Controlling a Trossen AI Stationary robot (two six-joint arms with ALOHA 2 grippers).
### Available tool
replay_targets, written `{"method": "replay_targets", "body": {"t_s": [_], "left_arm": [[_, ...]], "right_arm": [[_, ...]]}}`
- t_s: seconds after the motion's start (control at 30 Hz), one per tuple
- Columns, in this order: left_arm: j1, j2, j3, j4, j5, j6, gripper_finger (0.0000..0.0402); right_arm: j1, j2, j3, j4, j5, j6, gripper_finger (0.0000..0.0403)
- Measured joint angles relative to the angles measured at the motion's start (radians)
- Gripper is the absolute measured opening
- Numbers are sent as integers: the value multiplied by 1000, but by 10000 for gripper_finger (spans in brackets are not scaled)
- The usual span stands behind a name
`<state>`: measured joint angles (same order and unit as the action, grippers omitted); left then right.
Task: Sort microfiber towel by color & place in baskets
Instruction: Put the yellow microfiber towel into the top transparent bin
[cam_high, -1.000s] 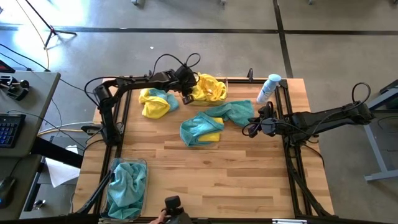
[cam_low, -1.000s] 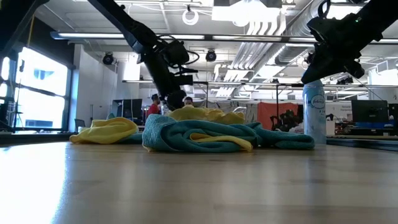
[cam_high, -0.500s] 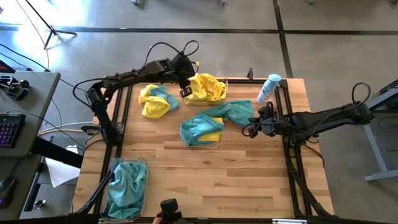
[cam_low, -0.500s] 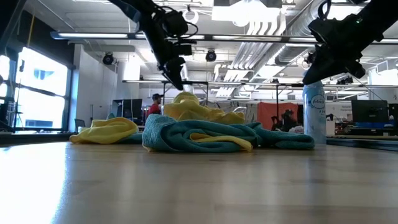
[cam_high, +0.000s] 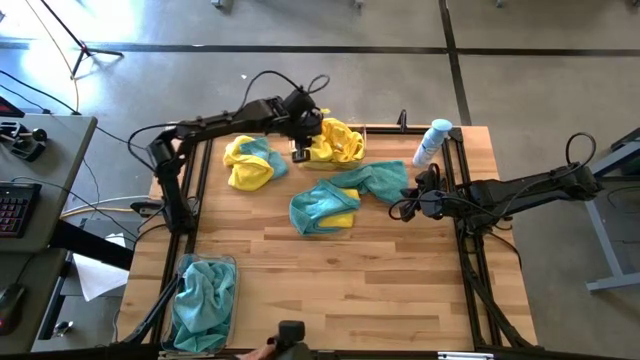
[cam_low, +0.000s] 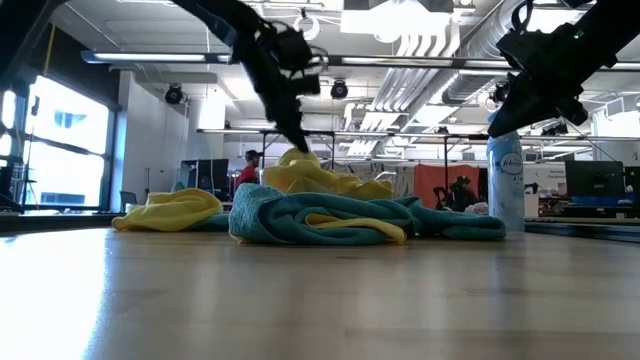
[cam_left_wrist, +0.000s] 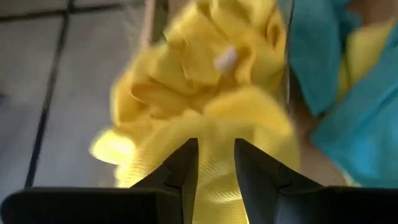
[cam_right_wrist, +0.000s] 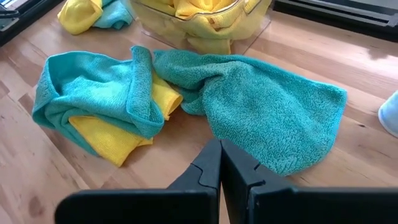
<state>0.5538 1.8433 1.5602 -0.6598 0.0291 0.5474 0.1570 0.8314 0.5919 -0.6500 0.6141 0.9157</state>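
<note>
Yellow towel (cam_high: 335, 141) heaped in far clear basket (cam_high: 362, 130), spilling over its rim. Left gripper (cam_left_wrist: 216, 163) above it, fingers slightly apart, nothing clamped. Better to push the cloth fully inside. Right gripper (cam_right_wrist: 220, 163) shut, waiting beside teal towel (cam_right_wrist: 273, 118).

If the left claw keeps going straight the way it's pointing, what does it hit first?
Most likely the yellow towels heaped in the far basket. The left claw points right at that heap, with its fingers partly apart and yellow cloth seen between them. How far off the heap is remains unclear.

Heaped yellow towels (cam_high: 338, 141) hide most of the far basket (cam_right_wrist: 252, 29); left wrist view blurred
</note>
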Motion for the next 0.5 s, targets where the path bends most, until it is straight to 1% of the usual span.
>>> {"method": "replay_targets", "body": {"t_s": [0.1,0.23,0.5], "left_arm": [[18,49,-2,-38,-11,22,92],[46,109,-2,-40,-82,11,92],[75,192,-2,-52,-58,-21,92]], "right_arm": [[0,0,0,0,6,0,0],[0,0,0,-1,7,0,0],[0,0,0,-1,8,0,0]]}}
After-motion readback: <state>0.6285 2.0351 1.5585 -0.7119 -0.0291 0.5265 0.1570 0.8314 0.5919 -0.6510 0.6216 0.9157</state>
